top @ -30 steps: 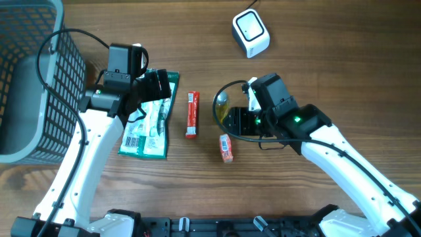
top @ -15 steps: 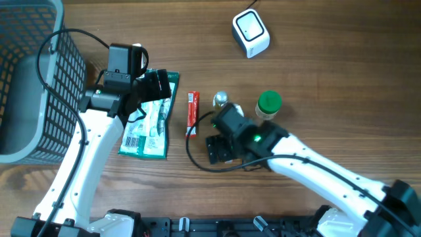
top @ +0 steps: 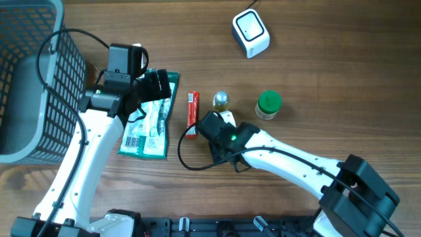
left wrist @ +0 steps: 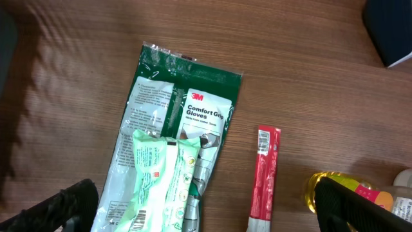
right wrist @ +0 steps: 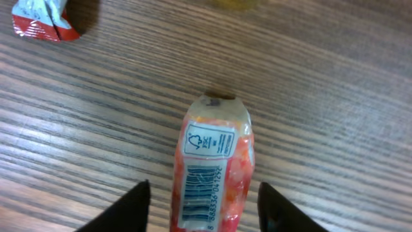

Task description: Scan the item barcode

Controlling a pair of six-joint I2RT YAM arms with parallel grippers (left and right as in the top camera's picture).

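A small orange-pink packet (right wrist: 215, 161) lies on the wooden table with its barcode label facing up. My right gripper (right wrist: 205, 188) is open and low over it, one finger on each side with a gap to the wrapper. In the overhead view the right gripper (top: 222, 143) hides that packet. The white scanner (top: 250, 33) stands at the far side of the table. My left gripper (top: 154, 85) hovers wide open over a green glove packet (left wrist: 193, 109) and a pale green packet (left wrist: 161, 180), holding nothing.
A red stick pack (top: 192, 113) lies between the two arms. A silver-topped item (top: 221, 99) and a green-capped bottle (top: 268, 105) stand just beyond the right gripper. A grey mesh basket (top: 39, 79) fills the left edge.
My right arm has swung left from the bottle area and come down over the orange packet, uncovering the silver-topped item and the green-capped bottle. The left arm has not moved.
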